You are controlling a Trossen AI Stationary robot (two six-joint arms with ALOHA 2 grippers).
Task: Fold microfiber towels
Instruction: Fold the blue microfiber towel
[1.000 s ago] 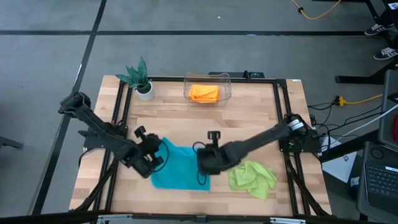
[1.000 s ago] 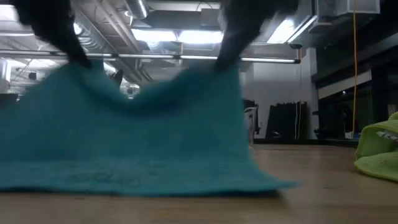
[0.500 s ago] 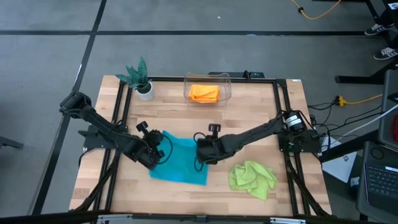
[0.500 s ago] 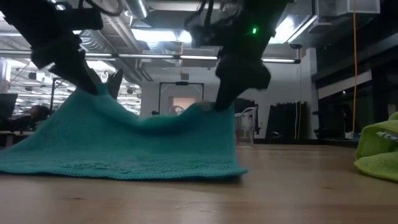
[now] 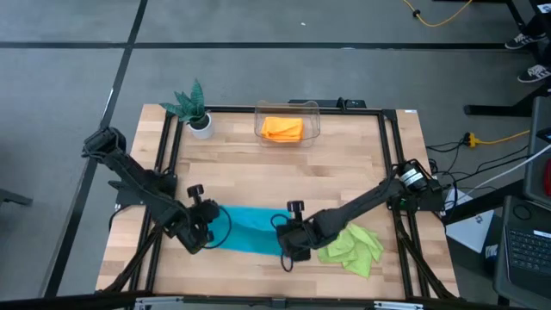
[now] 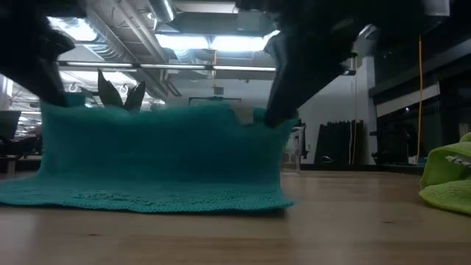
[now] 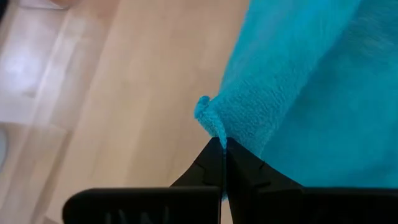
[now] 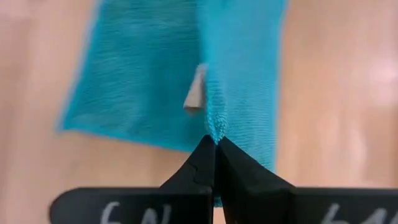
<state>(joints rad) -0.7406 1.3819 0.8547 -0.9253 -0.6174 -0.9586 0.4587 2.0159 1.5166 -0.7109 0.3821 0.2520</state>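
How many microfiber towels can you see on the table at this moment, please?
3: a teal towel at the front, pinched by the left gripper and right gripper; a lime green towel front right; orange towel in the clear bin at the back, possibly hiding another.

A teal-blue towel [image 6: 162, 158] fills the left and middle of the low view, its upper edge lifted off the wooden table [image 6: 353, 228] and its lower edge lying flat on the wood. The left gripper [image 6: 51, 92] pinches the raised edge at one corner; the right gripper [image 6: 278, 110] pinches the other. Plant leaves [image 6: 118, 92] poke up behind the cloth. A crumpled lime green towel [image 6: 449, 180] rests at the far right edge, well apart
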